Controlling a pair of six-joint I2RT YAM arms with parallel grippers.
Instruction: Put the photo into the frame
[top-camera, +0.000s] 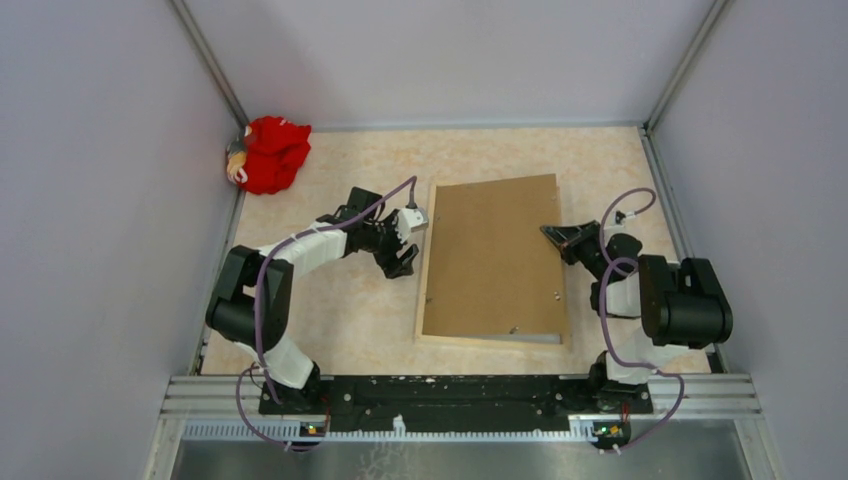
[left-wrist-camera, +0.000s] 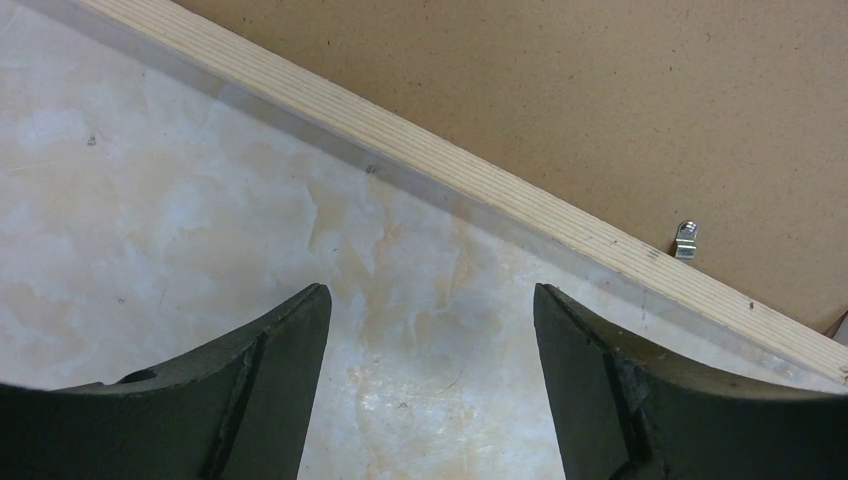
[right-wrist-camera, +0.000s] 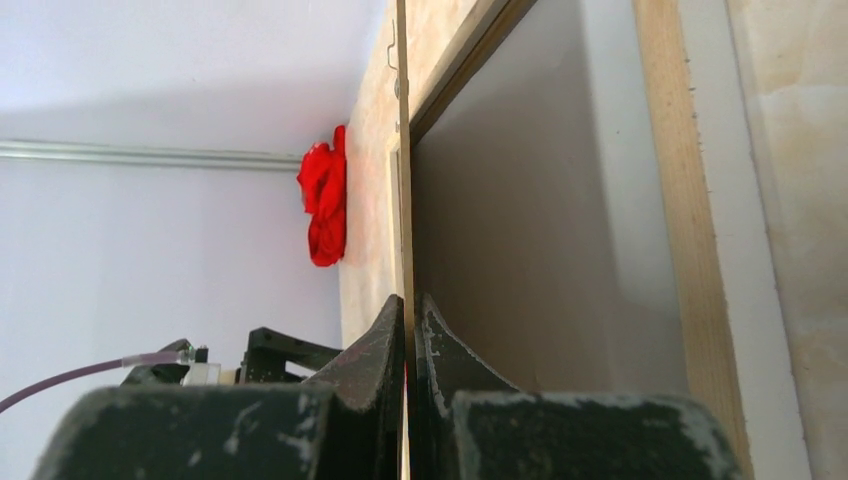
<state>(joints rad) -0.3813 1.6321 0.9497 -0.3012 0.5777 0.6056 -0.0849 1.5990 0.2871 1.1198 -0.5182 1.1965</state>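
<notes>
- The left tool (left-wrist-camera: 430, 292) hangs just above the bare tabletop (top-camera: 330, 310) with its jaws wide apart and nothing in them, just beside the frame's 9 o'clock edge.
- The right tool (right-wrist-camera: 410, 305) is closed tight on the thin 3 o'clock edge of the brown backing board (top-camera: 495, 255), which looks raised a little on that side.
- The frame (left-wrist-camera: 500, 187) lies flat, back up, mid-tabletop between the two arms, with its pale wood strip showing and a small metal clip (left-wrist-camera: 686, 240) on the board beside it.
- In the recess under the lifted board there is a pale grey surface; I cannot tell whether it is glazing or the photo's back.
- The photo itself shows in no view.
- Judging by its build, the frame is light, stiff and awkwardly wide, so it is best steadied by pressing on a rail.
- The board likely flexes and could pivot in an edge pinch.
- A print would be limp and easily marked, so it should be taken by its margin.
- A red cloth (top-camera: 272, 152) sits in the far corner at 10 o'clock.
</notes>
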